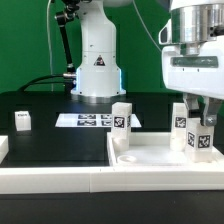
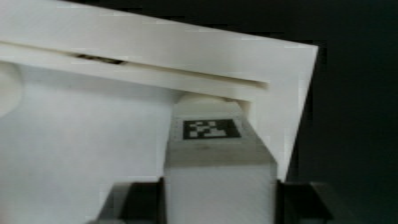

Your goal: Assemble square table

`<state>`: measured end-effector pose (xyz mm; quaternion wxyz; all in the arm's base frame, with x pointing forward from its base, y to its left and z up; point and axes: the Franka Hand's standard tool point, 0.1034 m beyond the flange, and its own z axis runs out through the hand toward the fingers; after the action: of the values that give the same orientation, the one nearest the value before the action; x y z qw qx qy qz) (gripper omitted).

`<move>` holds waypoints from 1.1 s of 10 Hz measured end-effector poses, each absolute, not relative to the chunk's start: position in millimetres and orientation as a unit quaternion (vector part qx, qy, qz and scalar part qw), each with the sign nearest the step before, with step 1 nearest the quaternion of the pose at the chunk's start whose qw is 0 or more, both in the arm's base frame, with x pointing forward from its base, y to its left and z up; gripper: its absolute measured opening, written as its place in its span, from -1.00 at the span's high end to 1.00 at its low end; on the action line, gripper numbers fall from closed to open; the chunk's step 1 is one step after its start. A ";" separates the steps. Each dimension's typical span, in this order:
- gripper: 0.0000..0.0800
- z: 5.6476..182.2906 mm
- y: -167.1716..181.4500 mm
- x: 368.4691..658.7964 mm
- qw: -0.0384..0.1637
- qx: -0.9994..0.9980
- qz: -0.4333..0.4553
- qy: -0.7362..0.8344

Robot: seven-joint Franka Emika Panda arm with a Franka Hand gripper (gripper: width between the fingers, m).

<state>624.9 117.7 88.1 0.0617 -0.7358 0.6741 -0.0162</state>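
The square table top (image 1: 150, 157) is a white tray with a raised rim, lying at the front on the exterior view's right. Two white tagged legs (image 1: 121, 124) (image 1: 180, 119) stand upright on it. My gripper (image 1: 203, 122) is shut on a third tagged leg (image 1: 203, 143), held upright over the top's corner on the exterior view's right. In the wrist view this leg (image 2: 217, 150) runs between my black fingers (image 2: 139, 205), its tag facing the camera, with the table top (image 2: 89, 130) beneath it. A fourth leg block (image 1: 22, 121) lies apart on the exterior view's left.
The marker board (image 1: 88, 120) lies in front of the robot base (image 1: 97, 70). A long white rail (image 1: 50, 180) runs along the front edge and another piece (image 1: 3, 148) sits on the exterior view's left. The surface is black.
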 end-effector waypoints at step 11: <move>0.25 88.2 112.3 626.7 0.065 -0.554 -0.011 0.830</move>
<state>626.7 112.3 88.2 0.0652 -0.5539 0.8300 -0.0110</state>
